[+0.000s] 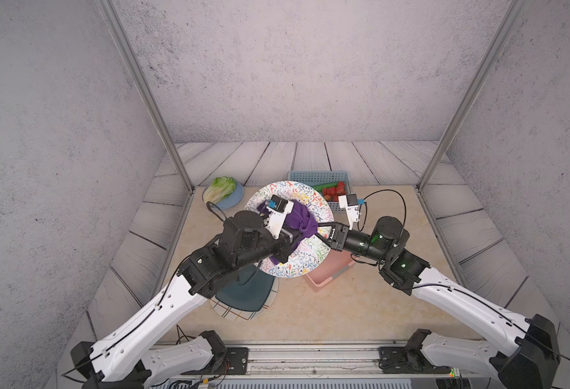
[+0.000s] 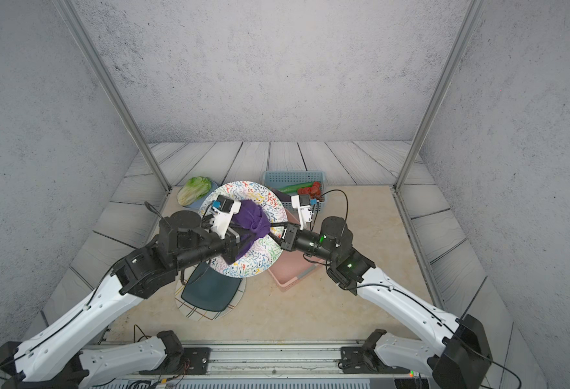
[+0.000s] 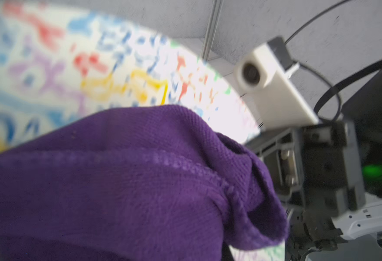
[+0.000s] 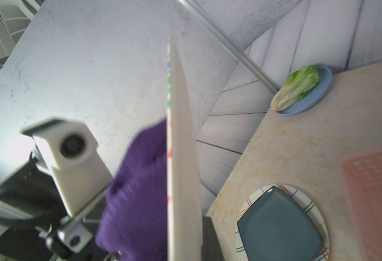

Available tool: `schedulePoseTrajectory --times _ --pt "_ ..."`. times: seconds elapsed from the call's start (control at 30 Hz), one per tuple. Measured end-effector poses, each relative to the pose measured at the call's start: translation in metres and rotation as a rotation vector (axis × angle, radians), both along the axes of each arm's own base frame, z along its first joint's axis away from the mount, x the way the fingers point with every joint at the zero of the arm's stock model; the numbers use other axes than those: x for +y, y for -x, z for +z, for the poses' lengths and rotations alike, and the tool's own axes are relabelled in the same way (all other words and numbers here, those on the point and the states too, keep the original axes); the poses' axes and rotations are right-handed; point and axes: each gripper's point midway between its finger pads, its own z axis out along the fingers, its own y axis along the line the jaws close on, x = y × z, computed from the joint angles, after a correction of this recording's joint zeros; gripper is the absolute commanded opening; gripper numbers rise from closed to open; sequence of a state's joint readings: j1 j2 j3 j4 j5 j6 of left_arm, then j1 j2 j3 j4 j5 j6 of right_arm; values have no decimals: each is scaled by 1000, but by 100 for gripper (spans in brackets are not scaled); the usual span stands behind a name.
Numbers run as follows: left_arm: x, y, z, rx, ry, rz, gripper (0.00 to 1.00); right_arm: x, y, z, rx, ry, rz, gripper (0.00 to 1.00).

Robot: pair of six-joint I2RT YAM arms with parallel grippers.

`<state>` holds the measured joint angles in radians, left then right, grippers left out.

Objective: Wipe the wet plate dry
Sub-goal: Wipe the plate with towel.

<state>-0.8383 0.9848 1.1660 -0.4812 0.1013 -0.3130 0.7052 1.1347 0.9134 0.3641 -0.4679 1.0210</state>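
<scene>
The plate (image 1: pixel 305 261) (image 2: pixel 260 261) is white with many coloured squiggles and is held tilted above the table in both top views. My right gripper (image 1: pixel 320 231) (image 2: pixel 275 230) is shut on its right rim. In the right wrist view the plate (image 4: pixel 182 158) shows edge-on, with one dark finger (image 4: pixel 209 239) behind it. A purple cloth (image 1: pixel 298 219) (image 2: pixel 250 217) lies bunched against the plate's patterned face, and my left gripper (image 1: pixel 297 234) (image 2: pixel 248 234) is shut on it. In the left wrist view the cloth (image 3: pixel 140 180) hides the jaws and covers much of the plate (image 3: pixel 95 67).
A blue dish with lettuce (image 1: pixel 224 192) sits at the back left. A blue basket (image 1: pixel 320 176) holding strawberries and a cucumber stands behind the plate. A pink tray (image 1: pixel 330 271) lies below my right wrist. A dark square plate (image 1: pixel 246 293) rests on a striped round one.
</scene>
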Motion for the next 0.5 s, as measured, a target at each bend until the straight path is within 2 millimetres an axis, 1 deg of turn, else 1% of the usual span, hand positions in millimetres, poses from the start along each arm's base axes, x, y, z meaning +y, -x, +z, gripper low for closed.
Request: schedulePoseTrajectory --times 0.03,0.07,0.13,0.2,0.23,0.3,0.33,0.37,0.4,0.5 --pt "6 4 -10 24 -6 12 0 -7 -8 4 -7 -13 -29 0" --pt "9 6 -15 37 -7 20 0 -11 -13 8 -21 -24 -48 0" --pt "11 7 -15 43 1 24 0 -10 -11 14 -48 -30 -48 0" --pt "6 8 -10 50 0 4 0 0 -3 17 -87 -20 -30 0" --pt "0 6 -4 50 0 -8 0 6 2 17 -101 -11 -15 0" --pt "-7 -1 11 33 5 -14 0 18 13 13 -105 -2 20 0" --pt "-6 -6 17 26 10 -6 0 21 16 10 -100 -2 29 0" --pt "-1 -13 22 25 21 10 0 22 18 6 -94 -6 32 0" --pt "9 -22 27 24 34 43 0 22 20 1 -89 -13 35 0" --pt "61 -62 37 26 68 233 0 14 36 -26 -41 -7 53 0"
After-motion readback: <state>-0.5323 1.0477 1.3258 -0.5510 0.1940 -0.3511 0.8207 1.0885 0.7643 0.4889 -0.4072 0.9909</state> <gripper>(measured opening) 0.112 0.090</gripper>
